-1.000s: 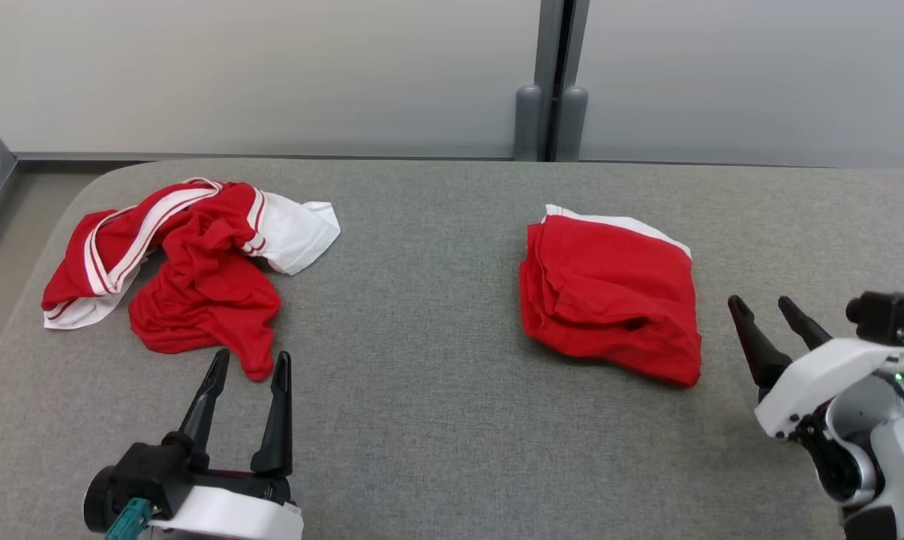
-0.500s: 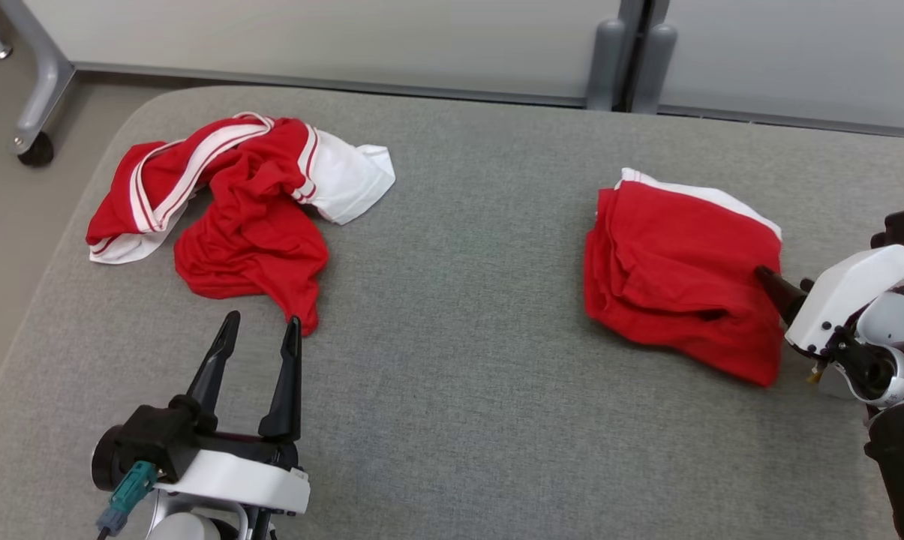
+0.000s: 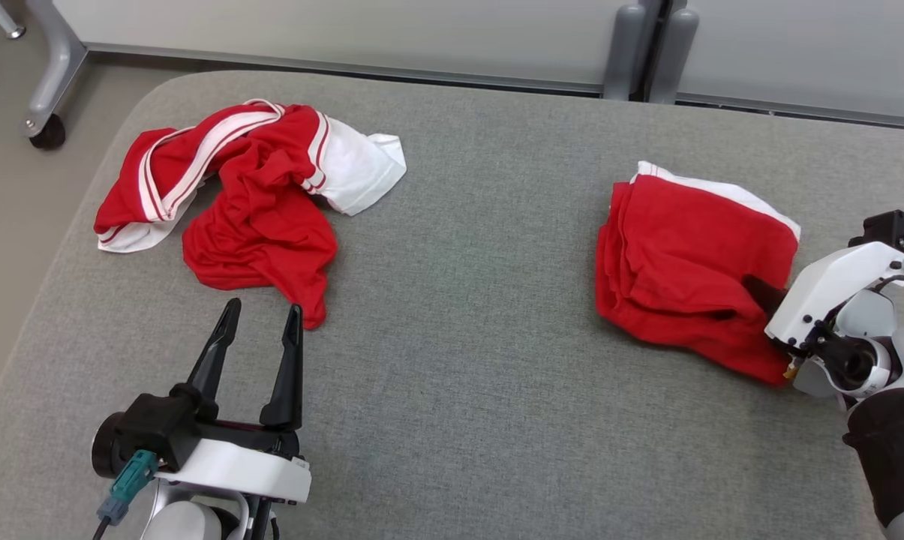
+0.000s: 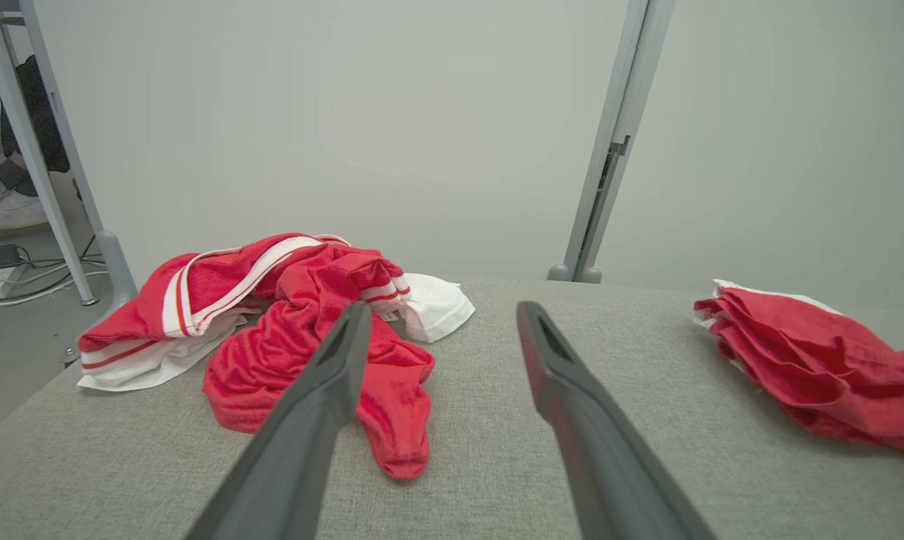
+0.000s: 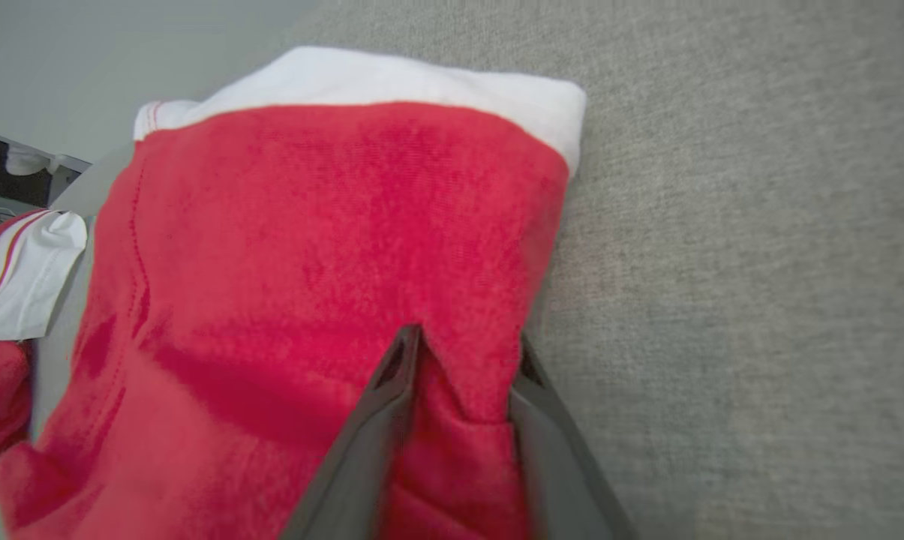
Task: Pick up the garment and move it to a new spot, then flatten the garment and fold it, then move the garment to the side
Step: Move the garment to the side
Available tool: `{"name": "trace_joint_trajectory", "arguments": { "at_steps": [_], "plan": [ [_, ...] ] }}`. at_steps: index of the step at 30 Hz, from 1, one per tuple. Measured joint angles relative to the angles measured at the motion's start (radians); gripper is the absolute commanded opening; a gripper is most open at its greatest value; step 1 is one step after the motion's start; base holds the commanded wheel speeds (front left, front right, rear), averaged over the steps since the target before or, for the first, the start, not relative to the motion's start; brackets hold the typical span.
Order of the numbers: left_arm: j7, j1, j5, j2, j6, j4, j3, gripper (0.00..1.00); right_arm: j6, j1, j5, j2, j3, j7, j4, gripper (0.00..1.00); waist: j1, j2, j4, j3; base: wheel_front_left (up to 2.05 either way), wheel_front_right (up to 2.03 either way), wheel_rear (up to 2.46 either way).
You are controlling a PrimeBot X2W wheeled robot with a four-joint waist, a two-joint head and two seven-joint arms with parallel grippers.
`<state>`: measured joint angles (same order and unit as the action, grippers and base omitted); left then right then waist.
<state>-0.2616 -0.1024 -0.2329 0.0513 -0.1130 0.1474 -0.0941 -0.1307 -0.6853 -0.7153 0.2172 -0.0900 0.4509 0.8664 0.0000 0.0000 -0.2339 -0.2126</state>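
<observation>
The folded red garment [image 3: 692, 255] with a white edge lies on the right side of the grey surface [image 3: 459, 360], and the right gripper [image 5: 467, 341] has its fingers pinching a raised ridge of cloth at the garment's right edge. The left gripper [image 3: 262, 307] hovers over the surface with its fingers spread and empty, just beside a crumpled red-and-white garment [image 3: 249, 202] at the far left.

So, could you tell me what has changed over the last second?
The right end effector moved in from beside the folded garment onto its right edge, fingers narrowing around a ridge of cloth; firm grip unclear. The camera also shifted. The left end effector stayed open near the crumpled garment; both garments lie where they were.
</observation>
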Motion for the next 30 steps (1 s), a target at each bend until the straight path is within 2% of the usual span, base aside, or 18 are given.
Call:
{"name": "trace_joint_trajectory", "arguments": {
  "at_steps": [1, 6, 12, 18, 20, 21, 30],
  "plan": [
    [0.000, 0.000, 0.003, 0.000, 0.000, 0.000, 0.000, 1.00, 0.000, 0.001, -0.008, 0.000, -0.009, -0.010, 0.000, 0.00, 0.0000, 0.0000, 0.003, 0.004, 0.00, 0.00, 0.00],
    [0.000, 0.000, 0.009, 0.000, -0.002, 0.000, -0.019, 1.00, 0.000, 0.007, -0.033, 0.006, -0.056, -0.050, -0.010, 0.00, 0.0000, 0.0000, 0.035, 0.029, 0.00, 0.00, 0.00],
    [0.000, -0.003, 0.014, -0.001, -0.009, 0.000, -0.064, 1.00, 0.000, 0.032, -0.077, 0.022, -0.123, -0.083, -0.036, 0.00, 0.0000, 0.0000, 0.112, 0.058, 0.00, 0.00, 0.00],
    [0.000, -0.004, 0.014, -0.002, -0.010, 0.000, -0.114, 1.00, 0.000, 0.057, -0.116, 0.044, -0.194, -0.105, -0.075, 0.00, 0.0000, 0.0000, 0.221, 0.084, 0.00, 0.00, 0.00],
    [0.000, -0.006, 0.014, -0.002, -0.011, 0.001, -0.129, 1.00, 0.000, 0.062, -0.127, 0.049, -0.216, -0.109, -0.088, 0.00, 0.0000, 0.0000, 0.263, 0.090, 0.00, 0.00, 0.00],
    [0.000, -0.008, 0.013, -0.002, -0.011, 0.003, -0.139, 1.00, 0.000, 0.065, -0.139, 0.053, -0.240, -0.112, -0.103, 0.00, 0.0000, 0.0000, 0.307, 0.094, 0.00, 0.00, 0.00],
    [0.000, -0.048, 0.014, 0.007, -0.013, 0.009, -0.190, 1.00, 0.000, 0.063, -0.170, 0.082, -0.320, -0.144, -0.153, 0.00, 0.0000, 0.0000, 0.486, 0.081, 0.00, 0.00, 0.00]
  ]
}}
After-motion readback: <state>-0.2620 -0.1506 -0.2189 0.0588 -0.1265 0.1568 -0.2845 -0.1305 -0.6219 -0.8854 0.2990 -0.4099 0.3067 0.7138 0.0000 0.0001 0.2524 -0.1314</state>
